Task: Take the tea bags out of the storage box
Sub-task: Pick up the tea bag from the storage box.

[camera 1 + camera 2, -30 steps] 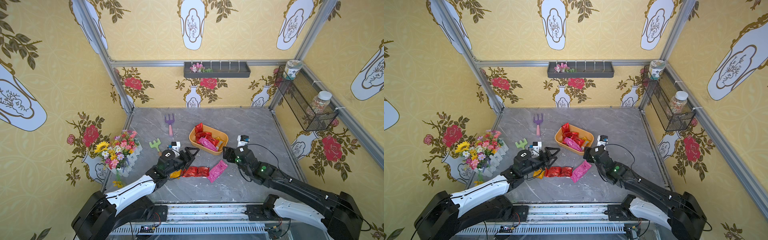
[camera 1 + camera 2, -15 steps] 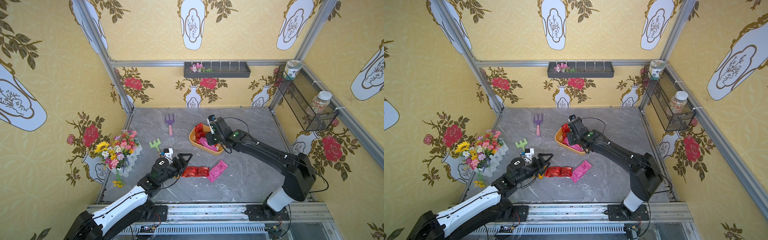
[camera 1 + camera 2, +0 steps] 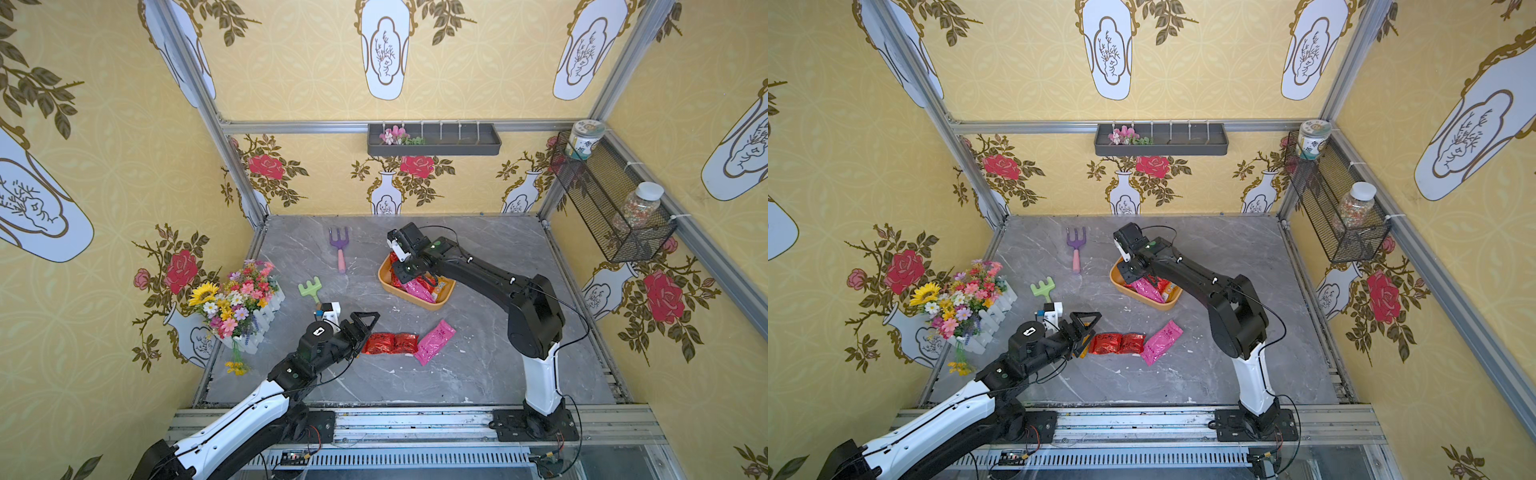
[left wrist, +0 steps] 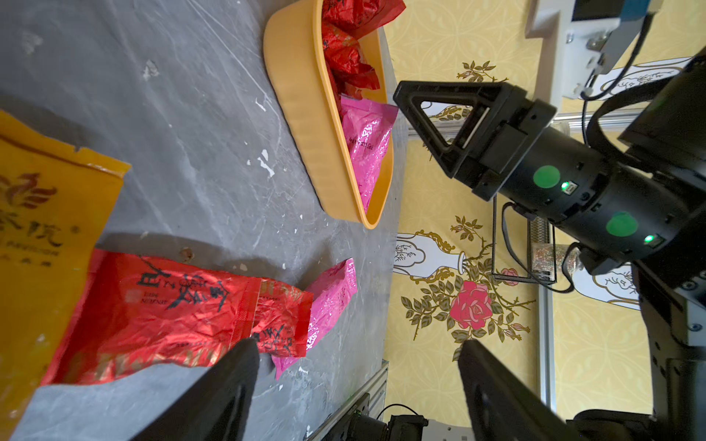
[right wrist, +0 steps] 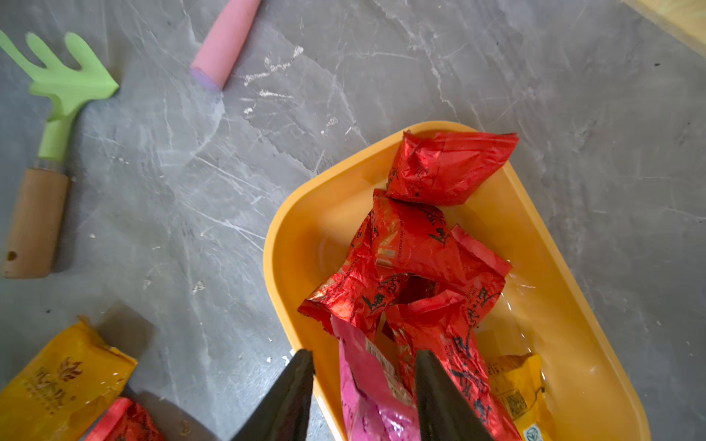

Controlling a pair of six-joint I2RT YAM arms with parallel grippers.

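Right wrist: tea bags (image 5: 412, 244) beneath pincer (image 5: 363, 355)

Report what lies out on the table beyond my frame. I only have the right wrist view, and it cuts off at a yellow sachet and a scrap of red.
Observer: Two red sachets lie end to end past the yellow sachet, and a magenta sachet touches their far end.
Operator: Place the left gripper for me.
Observer: The left gripper stands open at the yellow end of that row, gripping nothing.
Operator: Give me my own height over the storage box.
Observer: In the left wrist view, the right gripper has its tips just above the rim of the storage box, beside the boxed magenta sachet, at its raised corner. I cannot tell whether they touch.
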